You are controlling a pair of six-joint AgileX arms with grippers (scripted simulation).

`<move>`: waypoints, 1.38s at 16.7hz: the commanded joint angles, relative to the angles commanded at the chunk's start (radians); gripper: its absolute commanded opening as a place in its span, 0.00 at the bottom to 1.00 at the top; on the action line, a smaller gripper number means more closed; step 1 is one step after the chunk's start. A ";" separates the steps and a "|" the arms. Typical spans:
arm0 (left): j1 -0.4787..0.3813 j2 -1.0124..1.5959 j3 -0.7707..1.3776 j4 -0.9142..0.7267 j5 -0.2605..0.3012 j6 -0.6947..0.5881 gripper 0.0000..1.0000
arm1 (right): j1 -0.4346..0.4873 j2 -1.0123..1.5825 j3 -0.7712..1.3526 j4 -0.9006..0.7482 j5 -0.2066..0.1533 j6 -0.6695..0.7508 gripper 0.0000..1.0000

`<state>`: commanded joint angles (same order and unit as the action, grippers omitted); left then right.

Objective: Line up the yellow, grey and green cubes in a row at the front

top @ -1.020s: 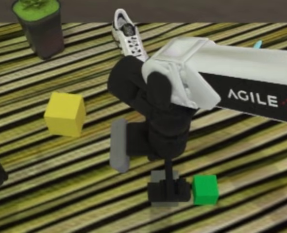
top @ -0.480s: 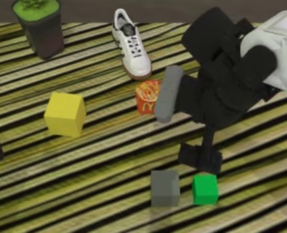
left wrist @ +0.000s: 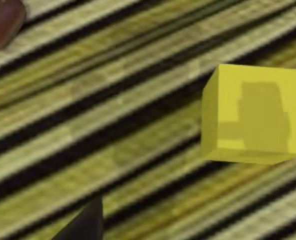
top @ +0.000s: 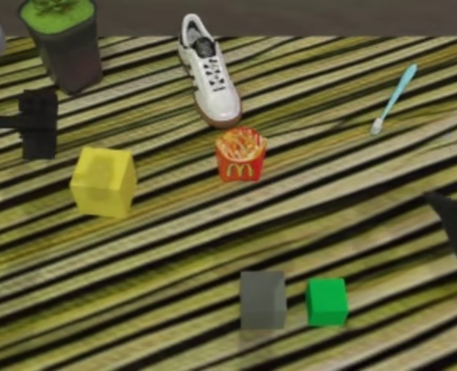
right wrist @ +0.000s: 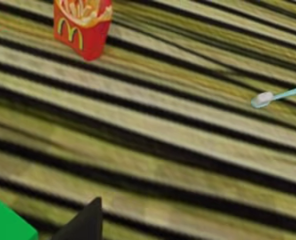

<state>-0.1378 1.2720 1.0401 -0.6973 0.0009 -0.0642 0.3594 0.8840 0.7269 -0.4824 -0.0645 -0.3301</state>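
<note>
My next job, as I judge it, is the yellow cube, the largest of the three and the only one not yet in the row. It sits on the striped table at the left, well apart from the other two. My left gripper hovers just behind it, toward the far left edge. To do this well I should bring the pincer squarely over the cube's top, turn it so the fingers meet two flat opposite faces rather than corners, since the cube lies slightly askew to the stripes, and come straight down before pinching. Being big, it needs a wide spread.

The grey cube stands at the front, with the green cube just beside it on its right, a narrow gap between them. The yellow one should go to the left of the grey, in line with both.

My right gripper is parked at the right edge, mostly cut off.

I cannot tell whether either pincer is spread or pressed together: the top view shows the left one only as a dark block, and each wrist view shows just one dark tip. In the left wrist view the yellow cube is clipped at the edge; in the right wrist view only a corner of the green cube shows.
</note>
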 joint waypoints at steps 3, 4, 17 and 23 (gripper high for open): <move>-0.034 0.298 0.240 -0.171 0.002 -0.015 1.00 | -0.119 -0.293 -0.238 0.148 0.007 0.107 1.00; -0.045 0.388 0.316 -0.222 0.003 -0.019 1.00 | -0.155 -0.383 -0.313 0.195 0.012 0.141 1.00; -0.107 0.929 0.798 -0.511 0.002 -0.047 1.00 | -0.349 -0.884 -0.727 0.482 0.065 0.330 1.00; -0.104 0.950 0.741 -0.435 0.002 -0.043 1.00 | -0.349 -0.884 -0.727 0.482 0.065 0.330 1.00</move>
<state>-0.2422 2.2223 1.7814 -1.1326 0.0032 -0.1073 0.0100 0.0000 0.0000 0.0000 0.0000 0.0000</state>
